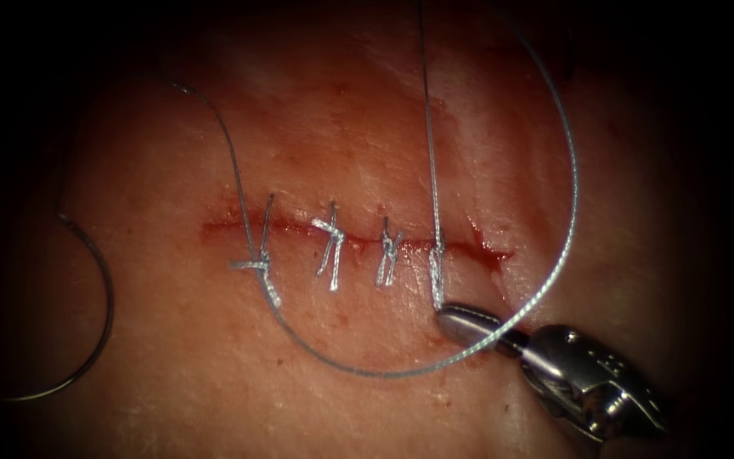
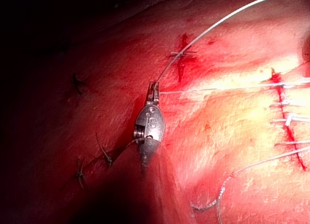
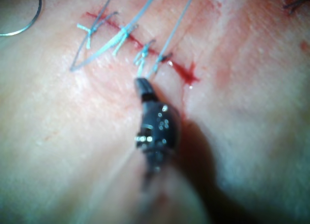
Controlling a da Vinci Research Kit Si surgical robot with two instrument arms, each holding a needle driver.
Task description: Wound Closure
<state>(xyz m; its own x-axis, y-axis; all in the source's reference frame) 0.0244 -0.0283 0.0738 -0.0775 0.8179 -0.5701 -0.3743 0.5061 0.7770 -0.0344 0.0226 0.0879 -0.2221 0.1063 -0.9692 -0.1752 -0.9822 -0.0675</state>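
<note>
Both grippers (image 1: 456,321) (image 2: 154,88) closed on thread (image 1: 431,153)

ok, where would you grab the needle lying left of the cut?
Probably mid-arc of the needle, coming from the right: it lies flat and free on the tissue, bulge facing the cut. Left claw is shut on thread; right claw sits shut by the rightmost stitch, hold unclear.

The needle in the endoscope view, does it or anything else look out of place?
The needle lies loose on the tissue far left of the cut, held by neither tool and not in the tissue. The right tool grips the thread below the rightmost stitch; the left tool holds thread too. Nothing else looks odd.
</note>
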